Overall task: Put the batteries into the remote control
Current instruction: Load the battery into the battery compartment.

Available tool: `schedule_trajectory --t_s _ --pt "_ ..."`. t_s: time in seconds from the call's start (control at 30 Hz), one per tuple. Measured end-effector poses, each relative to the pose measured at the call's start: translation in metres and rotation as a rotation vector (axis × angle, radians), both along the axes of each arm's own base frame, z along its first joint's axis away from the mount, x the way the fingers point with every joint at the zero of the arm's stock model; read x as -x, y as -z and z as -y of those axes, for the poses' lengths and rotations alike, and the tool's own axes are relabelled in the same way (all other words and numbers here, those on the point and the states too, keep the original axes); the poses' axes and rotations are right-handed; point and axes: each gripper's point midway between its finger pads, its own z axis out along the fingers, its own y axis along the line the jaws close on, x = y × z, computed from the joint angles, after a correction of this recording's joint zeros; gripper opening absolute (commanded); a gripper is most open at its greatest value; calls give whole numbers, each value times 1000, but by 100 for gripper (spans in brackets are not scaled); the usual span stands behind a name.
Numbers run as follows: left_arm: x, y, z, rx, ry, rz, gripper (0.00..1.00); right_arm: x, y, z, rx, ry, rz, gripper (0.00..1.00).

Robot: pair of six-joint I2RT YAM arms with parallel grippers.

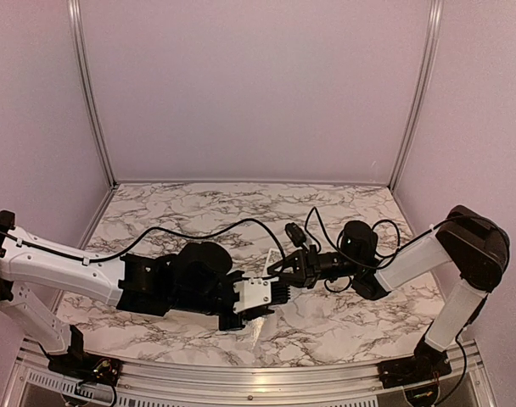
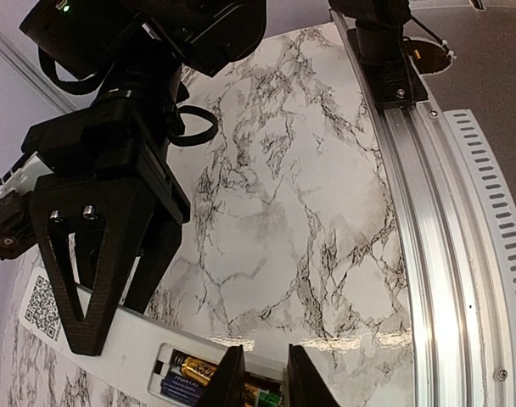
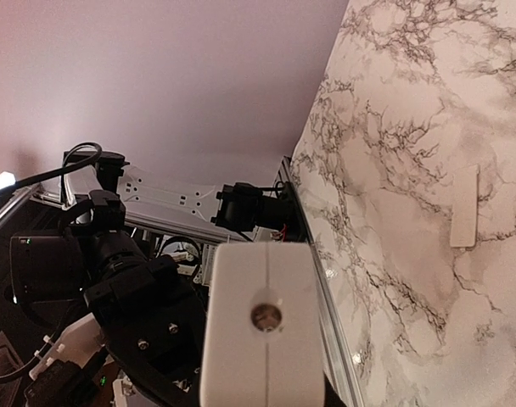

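Left end effector (image 2: pixel 265 354), fingers slightly apart, sits over the 2 batteries (image 2: pixel 194 373) in the remote control (image 2: pixel 135 335) compartment (grip unclear). Right end effector (image 2: pixel 114 307) clamps the remote control's other end; I'd press the batteries flat gently while it holds steady.

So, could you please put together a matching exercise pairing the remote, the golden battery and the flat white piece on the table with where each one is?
Things:
1. slim white plastic remote control
2. shiny golden cylindrical battery
3. small flat white rectangular piece

Places:
A. lying on the marble table
B. in the remote's open recessed compartment
C. clamped in the black right hand

Pairs: 1-C, 2-B, 3-A.
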Motion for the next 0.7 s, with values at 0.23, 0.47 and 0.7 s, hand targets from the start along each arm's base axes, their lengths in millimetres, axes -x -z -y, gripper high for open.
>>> schedule_trajectory --t_s 0.23,0.47,0.7 --pt "5 -34 -9 83 24 3 29 8 -2 -2 -7 -35 0 0" --pt "11 -64 -17 145 52 26 25 9 -2 -2 -7 -40 0 0" --pt "22 -32 -19 30 101 29 20 15 -4 -5 -11 -62 4 0"
